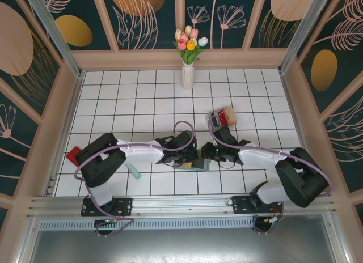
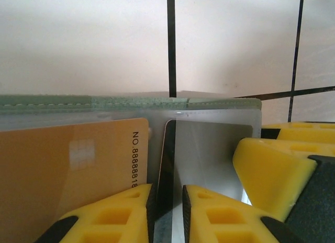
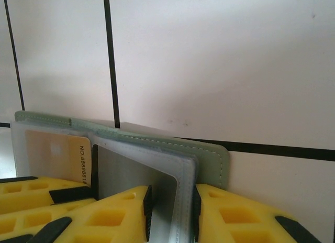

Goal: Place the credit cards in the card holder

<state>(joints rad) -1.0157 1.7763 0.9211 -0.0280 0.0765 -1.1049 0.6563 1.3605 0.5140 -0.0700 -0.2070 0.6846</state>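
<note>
The grey-green card holder (image 1: pixel 199 164) lies open between both grippers at the table's middle front. Its green stitched edge (image 2: pixel 131 102) runs across the left wrist view. An orange card (image 2: pixel 63 169) sits in a clear sleeve. A pale grey card (image 2: pixel 209 148) stands partly inside the neighbouring sleeve, and my left gripper (image 2: pixel 168 188) is partly open over its near edge. My right gripper (image 3: pixel 171 189) is partly open over the card holder (image 3: pixel 209 159), at the edge of its clear sleeves beside the grey card (image 3: pixel 125 172). A red card (image 1: pixel 72 157) lies far left, by the left arm.
A teal stick (image 1: pixel 134 171) lies on the tiles near the left arm. A clear plastic box (image 1: pixel 223 118) with something red inside sits behind the right gripper. A white vase of tulips (image 1: pixel 188 76) stands at the back centre. Walls enclose the tiled table.
</note>
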